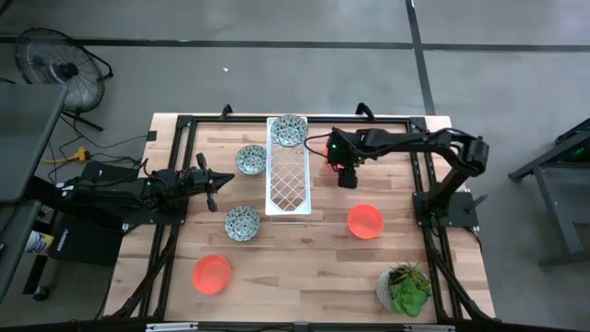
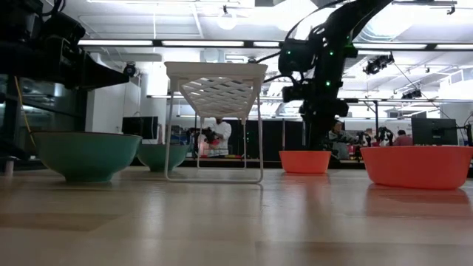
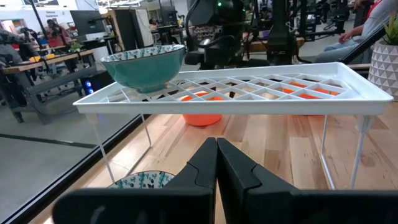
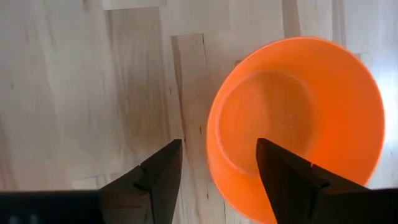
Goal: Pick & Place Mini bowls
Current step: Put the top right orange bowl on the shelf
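Observation:
My right gripper hangs open, pointing down over an orange-red mini bowl on the table just right of the white lattice tray. One finger stands outside the bowl's rim and one over its inside; whether they touch it I cannot tell. One more orange-red bowl rests on the table. One patterned bowl sits on the tray's far end, and two others sit on the table left of the tray. My left gripper is shut, left of the tray and pointing toward it, touching nothing.
The tray stands on thin legs with room beneath it. A pale pot with a green plant stands at the table's near right corner. Bare wood shows in the table's near middle. People are in the room behind.

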Action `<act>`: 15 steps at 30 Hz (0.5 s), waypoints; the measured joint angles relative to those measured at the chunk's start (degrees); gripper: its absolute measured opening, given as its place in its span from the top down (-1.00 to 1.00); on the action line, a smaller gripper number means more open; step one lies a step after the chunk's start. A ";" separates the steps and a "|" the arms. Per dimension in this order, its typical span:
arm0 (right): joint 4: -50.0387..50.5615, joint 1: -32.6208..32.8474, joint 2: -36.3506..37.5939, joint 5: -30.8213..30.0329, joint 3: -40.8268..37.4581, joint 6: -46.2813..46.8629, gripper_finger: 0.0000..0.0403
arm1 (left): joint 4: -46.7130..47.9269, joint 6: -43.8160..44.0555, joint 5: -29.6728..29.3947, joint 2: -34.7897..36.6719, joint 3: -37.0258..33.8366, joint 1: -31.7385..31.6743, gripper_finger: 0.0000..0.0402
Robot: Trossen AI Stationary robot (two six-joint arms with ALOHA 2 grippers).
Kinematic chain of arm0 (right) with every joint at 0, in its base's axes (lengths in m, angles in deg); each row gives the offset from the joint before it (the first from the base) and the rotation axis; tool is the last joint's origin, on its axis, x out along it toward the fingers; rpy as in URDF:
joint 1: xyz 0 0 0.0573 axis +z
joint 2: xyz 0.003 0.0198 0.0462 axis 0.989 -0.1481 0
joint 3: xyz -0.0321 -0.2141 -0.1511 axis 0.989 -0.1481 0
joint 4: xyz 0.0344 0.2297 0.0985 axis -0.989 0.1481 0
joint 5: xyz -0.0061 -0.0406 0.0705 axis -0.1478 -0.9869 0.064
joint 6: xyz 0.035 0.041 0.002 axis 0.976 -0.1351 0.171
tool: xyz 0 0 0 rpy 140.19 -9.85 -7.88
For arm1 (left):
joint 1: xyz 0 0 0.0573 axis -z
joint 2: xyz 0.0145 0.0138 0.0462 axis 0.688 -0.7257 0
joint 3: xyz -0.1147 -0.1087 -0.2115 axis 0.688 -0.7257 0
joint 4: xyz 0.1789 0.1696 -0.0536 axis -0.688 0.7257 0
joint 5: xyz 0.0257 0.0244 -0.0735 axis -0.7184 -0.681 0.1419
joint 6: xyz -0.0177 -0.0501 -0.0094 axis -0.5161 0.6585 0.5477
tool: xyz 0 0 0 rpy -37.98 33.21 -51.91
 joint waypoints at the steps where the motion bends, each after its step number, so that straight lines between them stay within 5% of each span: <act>1: -0.11 -0.19 -0.30 0.05 0.00 0.03 0.03 | -0.01 0.00 0.01 0.00 0.00 -0.01 1.00; 15: -0.03 -2.39 -1.98 -0.79 -0.04 -0.26 0.03 | -0.01 0.00 0.01 0.01 0.00 0.01 1.00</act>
